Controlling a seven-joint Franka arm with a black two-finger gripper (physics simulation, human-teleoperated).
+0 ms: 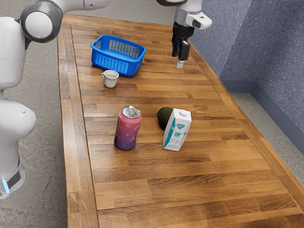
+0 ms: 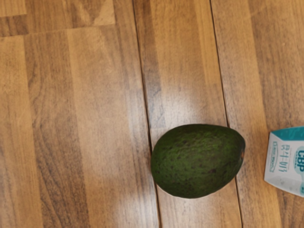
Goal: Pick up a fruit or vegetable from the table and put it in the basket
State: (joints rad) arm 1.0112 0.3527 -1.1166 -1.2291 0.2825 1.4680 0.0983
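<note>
Exterior view pictures had the avocado (image 1: pixel 164 117) on the desk (image 1: pixel 142 190), lower than the claw (image 1: pixel 180 63) and well apart from it, close by the carton (image 1: pixel 177 131). How far the claw was open could not be told; the avocado lay outside its grip.

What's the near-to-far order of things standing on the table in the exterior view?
Milk carton → avocado → small white mug → blue basket. Pink-purple can left out: about level with the carton, order unclear.
</note>
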